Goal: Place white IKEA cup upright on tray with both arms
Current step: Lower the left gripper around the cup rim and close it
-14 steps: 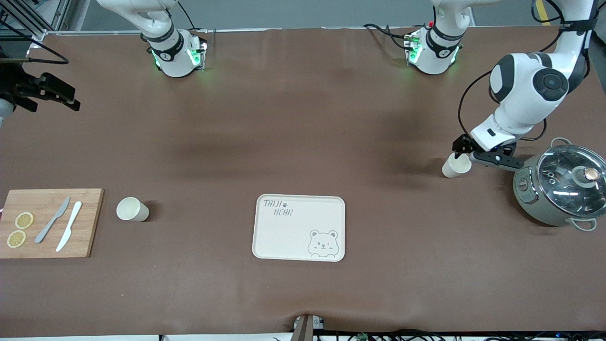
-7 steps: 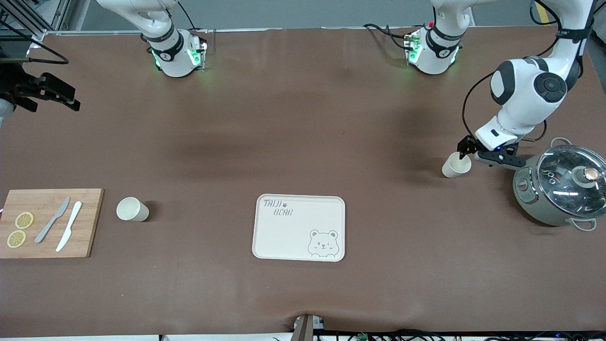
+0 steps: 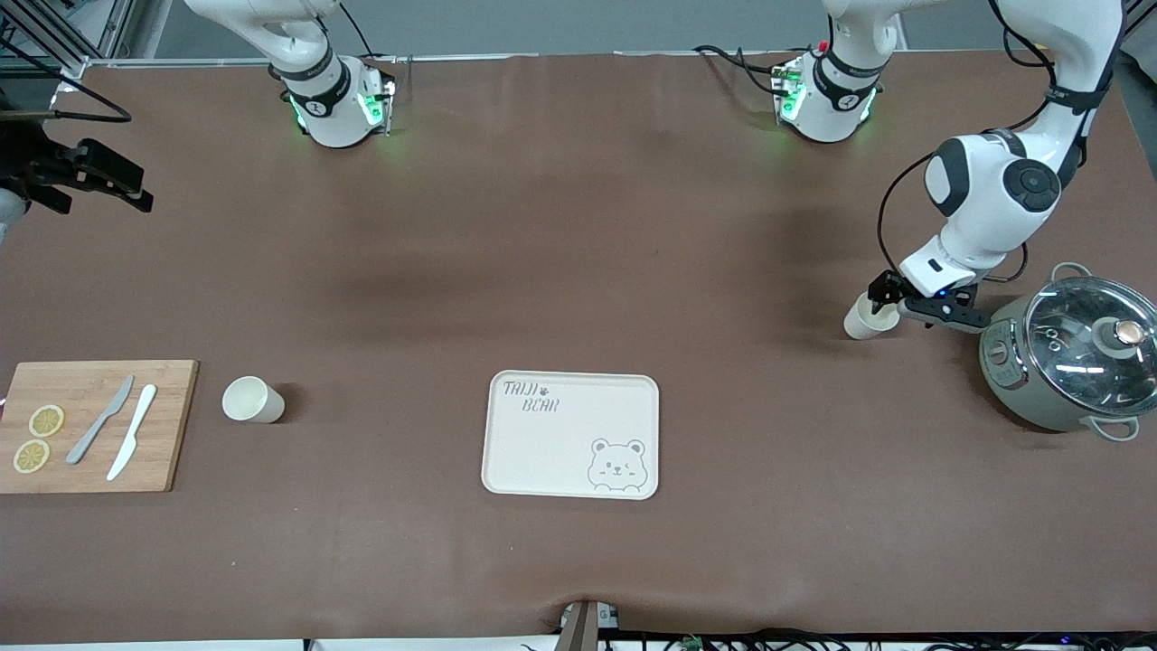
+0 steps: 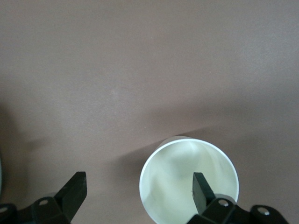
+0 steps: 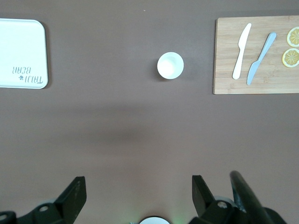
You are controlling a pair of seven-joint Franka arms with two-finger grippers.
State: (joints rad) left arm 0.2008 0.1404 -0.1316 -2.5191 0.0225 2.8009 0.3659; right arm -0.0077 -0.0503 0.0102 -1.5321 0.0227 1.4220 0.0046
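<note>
- The left gripper (image 3: 890, 303) is seen low at the cup (image 3: 863, 321) near the pot (image 3: 1067, 362), at the left arm's end of the table (image 3: 578, 226). Its fingers are spread; in the left wrist view one finger (image 4: 202, 189) sits inside the cup's (image 4: 187, 172) mouth, the other outside, and the cup's lower rim is cut off.
- The right gripper (image 3: 86, 176) is held up at the right arm's end, waiting, partly cut off by the edge; its fingers (image 5: 74, 196) are spread, pinching nothing.
- A second cup (image 3: 251, 400) stands upright between the cutting board (image 3: 163, 425) and the tray (image 3: 571, 434).
</note>
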